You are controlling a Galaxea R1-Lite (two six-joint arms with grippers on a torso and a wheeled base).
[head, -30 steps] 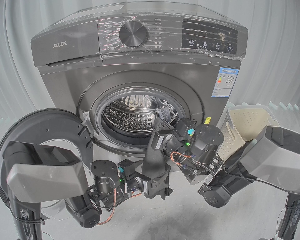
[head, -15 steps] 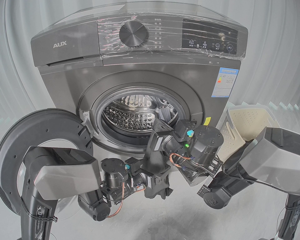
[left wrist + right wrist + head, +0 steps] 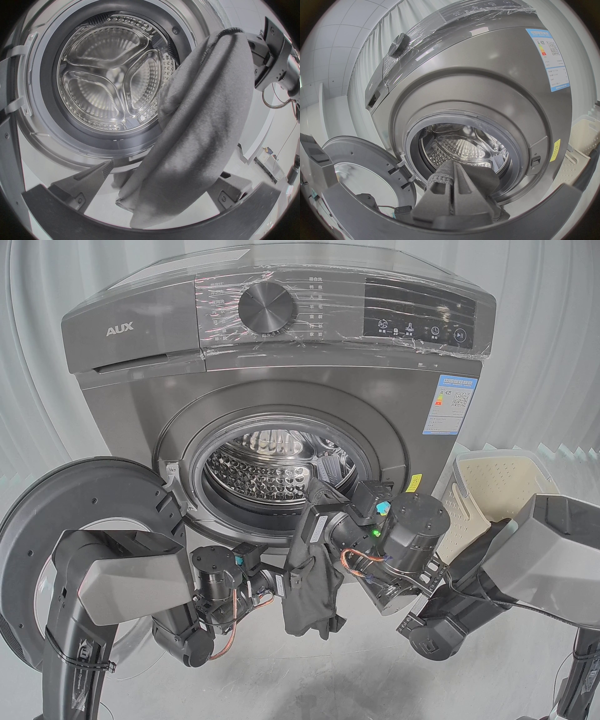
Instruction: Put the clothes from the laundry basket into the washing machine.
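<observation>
**Dark grey garment dangling right at the washer's mouth**

So my right gripper [image 3: 452, 175] has its fingers pinched tight on the top edge of a dark grey garment [image 3: 309, 590]. It holds the garment up just in front of the lower rim of the washing machine [image 3: 275, 384] opening. The cloth hangs straight down from there, and its bottom end is loose above the floor [image 3: 350, 677], not touching it.

My left gripper [image 3: 167, 175] sits lower, at about the middle of the hanging cloth. Its fingers [image 3: 93, 176] are spread wide, with the garment drooping between them, so they're not squeezing anything.

The drum [image 3: 275, 471] is shiny steel, and I can't spot any clothes inside from here. The door [image 3: 87, 502] is swung fully open on my left. The cream laundry basket [image 3: 500, 480] stands on my right, just beside the machine, with my right arm running across its front.
</observation>
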